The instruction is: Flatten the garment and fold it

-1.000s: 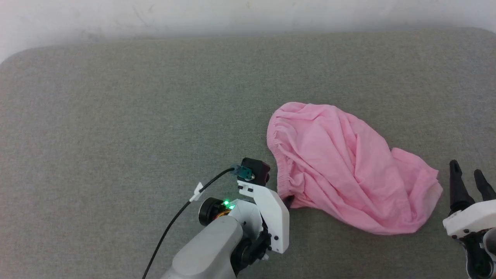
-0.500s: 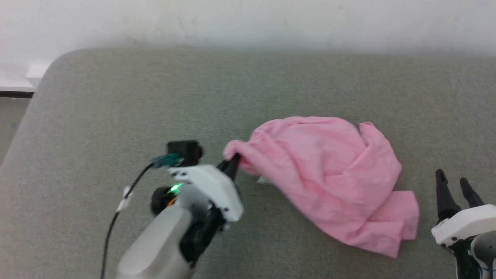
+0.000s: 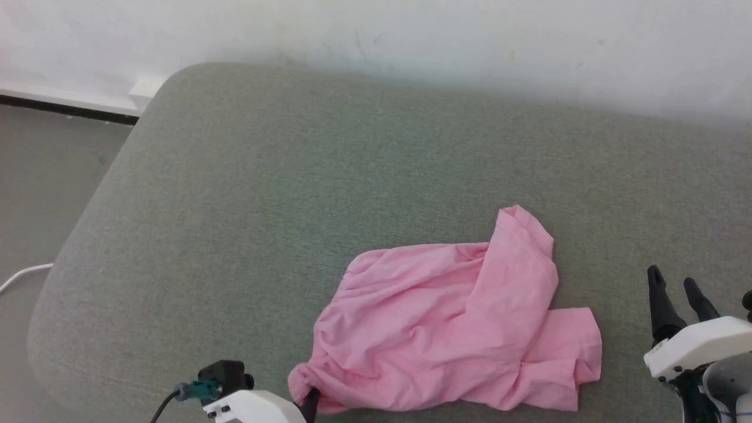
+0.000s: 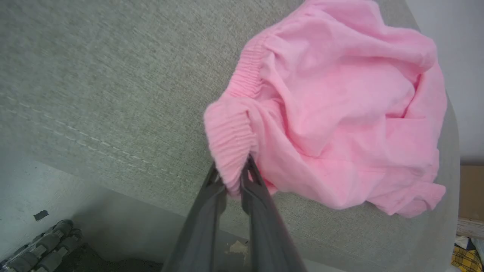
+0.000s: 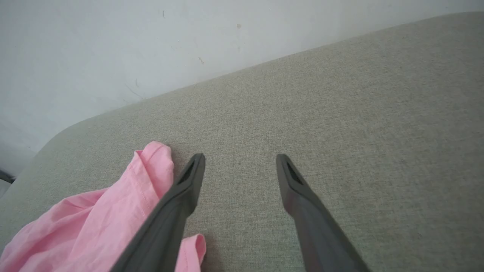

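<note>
The garment (image 3: 446, 329), light pink shorts, lies crumpled on the grey cushion (image 3: 352, 176) near its front edge. My left gripper (image 4: 232, 177) is shut on the gathered elastic waistband (image 4: 230, 139) at the shorts' left corner; in the head view that gripper (image 3: 308, 402) sits at the bottom edge. One leg (image 3: 523, 247) is folded up over the body. My right gripper (image 3: 670, 282) stands open above the cushion, just right of the shorts, nothing between its fingers (image 5: 189, 181). The pink cloth (image 5: 94, 226) lies left of them.
A white wall (image 3: 411, 35) runs behind the cushion. The cushion's rounded left edge (image 3: 76, 235) drops to the floor, where a white cable (image 3: 23, 273) lies. Bare cushion stretches behind and left of the shorts.
The head camera has swung left. My left gripper closed on the waistband corner and pulled it toward the front edge, spreading the shorts wider. The right gripper stayed open beside them.
</note>
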Tool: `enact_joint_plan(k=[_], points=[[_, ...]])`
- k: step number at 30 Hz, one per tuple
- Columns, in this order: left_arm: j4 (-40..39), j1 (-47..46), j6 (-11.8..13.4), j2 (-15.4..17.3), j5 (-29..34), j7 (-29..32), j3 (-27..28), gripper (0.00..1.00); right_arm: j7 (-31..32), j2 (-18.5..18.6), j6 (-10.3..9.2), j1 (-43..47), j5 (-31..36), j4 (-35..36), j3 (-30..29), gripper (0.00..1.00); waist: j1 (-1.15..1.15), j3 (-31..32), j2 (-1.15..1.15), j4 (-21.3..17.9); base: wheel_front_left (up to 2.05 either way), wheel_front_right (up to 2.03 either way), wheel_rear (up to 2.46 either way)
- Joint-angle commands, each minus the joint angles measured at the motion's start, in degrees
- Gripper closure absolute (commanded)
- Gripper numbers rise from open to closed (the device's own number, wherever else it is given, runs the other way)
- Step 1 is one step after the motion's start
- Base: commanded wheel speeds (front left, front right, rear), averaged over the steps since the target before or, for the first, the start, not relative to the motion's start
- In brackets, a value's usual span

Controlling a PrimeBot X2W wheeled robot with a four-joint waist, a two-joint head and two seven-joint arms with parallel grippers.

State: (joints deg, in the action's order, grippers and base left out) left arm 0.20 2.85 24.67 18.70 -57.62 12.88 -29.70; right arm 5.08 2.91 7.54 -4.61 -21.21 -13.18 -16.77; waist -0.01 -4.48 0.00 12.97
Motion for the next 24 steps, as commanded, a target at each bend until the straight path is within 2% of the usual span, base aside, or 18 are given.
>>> enact_joint_plan(k=[1,5,8,10,12,16,17,18,20,24], points=[[-0.7,-0.4,-0.4,-0.1,0.1,-0.7,0.5,0.00,-0.2,0.0,-0.05,-0.4,0.0,-0.1,-0.1,0.00,0.01,0.1,0.00,0.9,0.00,0.00,0.00],[-3.3,-2.0,-2.5,-0.7,-0.8,-4.6,4.1,0.00,-0.2,0.0,-0.05,-0.8,0.4,-0.1,0.1,0.00,0.01,0.5,0.00,0.9,0.00,0.00,0.00],[-5.6,-4.0,-4.6,0.5,1.9,-12.2,8.2,0.00,1.1,0.0,-0.05,-1.4,1.8,0.2,1.9,0.00,0.01,0.7,0.00,0.5,0.00,0.00,0.00],[-6.6,-5.6,-6.0,2.0,6.5,-18.5,9.5,0.00,4.5,0.0,-0.05,-1.8,4.8,0.4,4.6,0.00,0.01,0.7,0.00,0.1,0.00,0.00,0.00],[-6.5,-7.1,-7.6,4.6,12.9,-23.3,8.2,0.00,8.9,0.0,-0.05,-2.8,6.6,1.0,8.1,0.00,0.01,0.5,0.00,-0.4,0.00,0.00,0.00],[-5.0,-8.9,-7.8,5.6,23.1,-27.5,8.3,0.00,19.4,0.0,-0.05,-6.0,11.4,1.3,14.7,0.00,0.01,0.0,0.00,-1.3,0.00,0.00,0.00],[-4.8,-9.0,-7.7,5.1,25.3,-27.7,8.6,0.00,22.2,0.0,-0.05,-7.0,12.8,0.9,16.2,0.00,0.01,-0.1,0.00,-1.4,0.00,0.00,0.00],[-4.8,-9.0,-7.7,5.1,25.3,-27.7,8.6,0.00,22.2,0.0,-0.05,-7.0,12.8,0.9,16.2,0.00,0.01,-0.1,0.00,-1.4,0.00,0.00,0.00],[-5.4,-8.9,-7.6,3.2,29.2,-27.8,9.8,0.00,26.3,0.0,-0.05,-9.0,14.7,0.0,18.4,0.00,0.01,-0.5,0.00,-1.5,0.00,0.00,0.00],[-5.4,-7.9,-9.5,-0.8,34.2,-27.9,11.3,0.00,30.6,0.0,-0.05,-12.2,17.7,-2.9,20.6,0.00,0.01,-1.9,0.00,-0.6,0.00,0.00,0.00]])
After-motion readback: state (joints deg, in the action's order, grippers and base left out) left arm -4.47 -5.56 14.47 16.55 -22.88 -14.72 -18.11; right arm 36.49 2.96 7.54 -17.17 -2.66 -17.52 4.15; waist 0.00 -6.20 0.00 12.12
